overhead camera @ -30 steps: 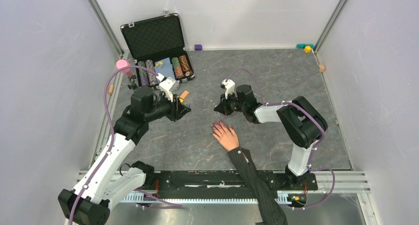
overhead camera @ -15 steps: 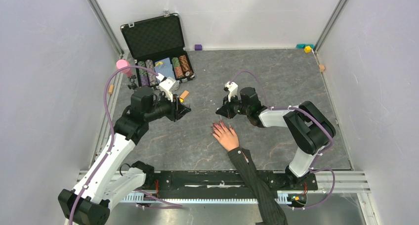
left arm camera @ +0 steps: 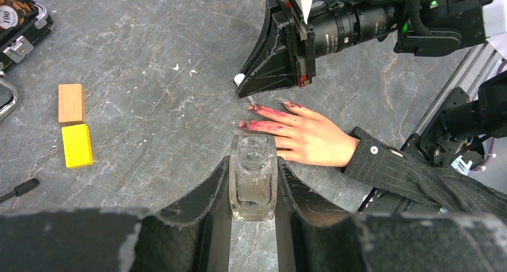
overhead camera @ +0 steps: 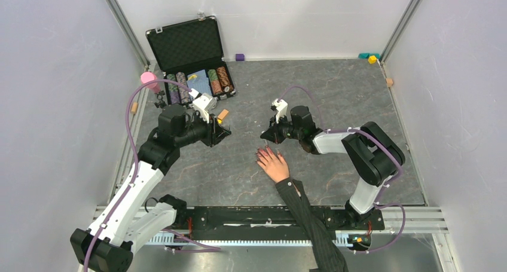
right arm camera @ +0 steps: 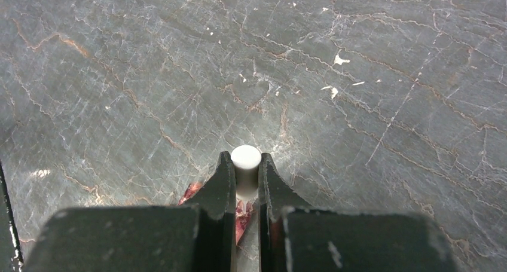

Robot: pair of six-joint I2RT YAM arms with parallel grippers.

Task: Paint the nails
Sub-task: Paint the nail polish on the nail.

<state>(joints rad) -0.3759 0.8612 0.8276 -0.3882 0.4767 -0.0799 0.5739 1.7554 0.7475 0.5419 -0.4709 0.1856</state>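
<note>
A pale hand (overhead camera: pixel 275 164) in a dark pinstriped sleeve lies flat on the grey table. Its nails (left arm camera: pixel 256 108) are reddish-pink, with red smears along the fingers. My right gripper (overhead camera: pixel 265 134) hovers right at the fingertips, shut on a white brush cap (right arm camera: pixel 246 160); a red nail (right arm camera: pixel 189 192) shows just under its fingers. In the left wrist view the same cap (left arm camera: pixel 239 79) sits just beyond the nails. My left gripper (left arm camera: pixel 253 165) is shut on a clear uncapped glass bottle (left arm camera: pixel 253 182), held to the hand's left.
An open black case of poker chips (overhead camera: pixel 191 57) stands at the back left, a pink object (overhead camera: pixel 147 78) beside it. A wooden block (left arm camera: pixel 72 102) and a yellow block (left arm camera: pixel 78 145) lie near the left gripper. Small coloured blocks (overhead camera: pixel 372 58) sit along the back wall.
The right arm's elbow swung out to the right and its wrist shifted slightly, the gripper staying at the fingertips. Left arm and hand have not moved.
</note>
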